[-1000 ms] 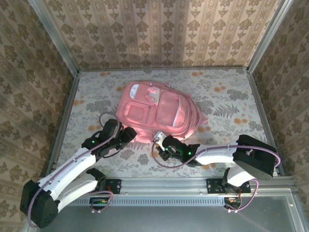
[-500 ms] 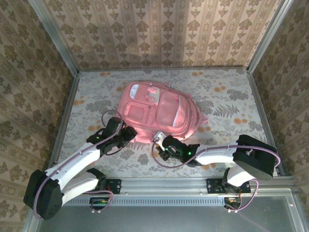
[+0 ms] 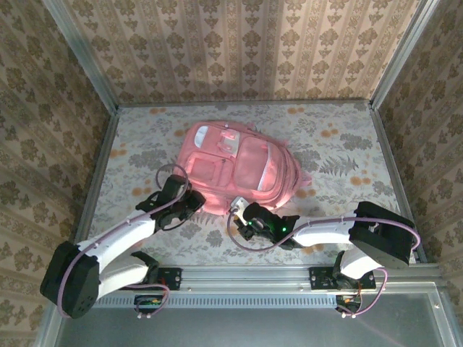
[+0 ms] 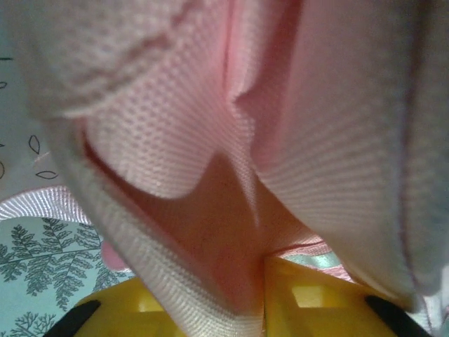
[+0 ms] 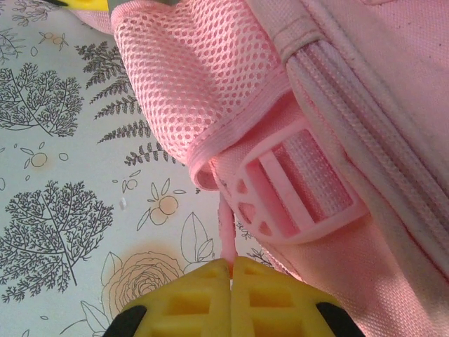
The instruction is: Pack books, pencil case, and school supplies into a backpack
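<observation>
Pink backpack (image 3: pixel 239 168) is seen lying flat on the patterned desk (image 3: pixel 347 166), a little left of the middle of the top view, with its front pockets upward and its lower edge turned toward the arm bases. It is judged to be soft and limp. The woven cloth is expected to fold, sag and drag rather than be lifted as one stiff piece, and to be light unless something has been loaded. Hold is best taken where the cloth is doubled or sewn: at bound edges, webbing and zip tags. The mesh side pocket (image 5: pixel 189 84) would be expected to stretch and snag, and the plastic buckle (image 5: pixel 295 186) beside it to slip. What is inside the pack cannot be told, nor whether any compartment stands open; the mesh pocket looks flat. At the lower centre of the right wrist view, the right end effector (image 5: pixel 230 267) is pressed together on a thin pink strap (image 5: pixel 226 232) hanging below the mesh pocket. At the bag's lower left corner, the left end effector (image 3: pixel 189 204) is set against the cloth. In its wrist view a bound fabric edge (image 4: pixel 161 265) is run down between the yellow fingers (image 4: pixel 316 302), but whether it is clamped cannot be told.
</observation>
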Motion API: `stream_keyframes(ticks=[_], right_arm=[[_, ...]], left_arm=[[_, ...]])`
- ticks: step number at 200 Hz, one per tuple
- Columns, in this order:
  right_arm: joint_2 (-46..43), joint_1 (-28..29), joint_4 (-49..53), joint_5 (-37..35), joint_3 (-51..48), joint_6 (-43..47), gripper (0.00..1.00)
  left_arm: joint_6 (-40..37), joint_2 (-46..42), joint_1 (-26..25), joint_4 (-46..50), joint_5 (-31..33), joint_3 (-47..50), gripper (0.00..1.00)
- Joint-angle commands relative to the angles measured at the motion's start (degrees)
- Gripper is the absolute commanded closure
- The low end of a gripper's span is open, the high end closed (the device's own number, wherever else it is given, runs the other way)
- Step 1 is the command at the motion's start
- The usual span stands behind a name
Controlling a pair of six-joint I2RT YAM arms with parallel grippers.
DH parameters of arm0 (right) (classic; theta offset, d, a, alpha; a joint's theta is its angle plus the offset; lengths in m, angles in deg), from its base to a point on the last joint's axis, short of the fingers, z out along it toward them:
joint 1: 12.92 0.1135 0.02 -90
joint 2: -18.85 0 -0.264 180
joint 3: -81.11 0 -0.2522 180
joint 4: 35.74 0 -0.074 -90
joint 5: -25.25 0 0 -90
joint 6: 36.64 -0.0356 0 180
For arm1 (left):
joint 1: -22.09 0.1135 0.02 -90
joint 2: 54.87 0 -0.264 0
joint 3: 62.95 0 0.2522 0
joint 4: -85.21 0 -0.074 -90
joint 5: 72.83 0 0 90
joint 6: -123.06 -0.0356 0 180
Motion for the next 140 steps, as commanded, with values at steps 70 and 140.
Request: stream_keyframes(ticks=[70, 140], right_arm=[[-3.4, 0.3, 0.7, -12.2, -6.9, -6.1, 1.00], [-4.7, 0.4, -5.4, 5.9, -6.9, -0.6, 0.84]], left_arm=[[0.4, -6.7, 8.6, 6.4, 8.6, -4.8, 1.00], [4.0, -4.9, 6.9, 2.0, 2.3, -4.3, 1.00]])
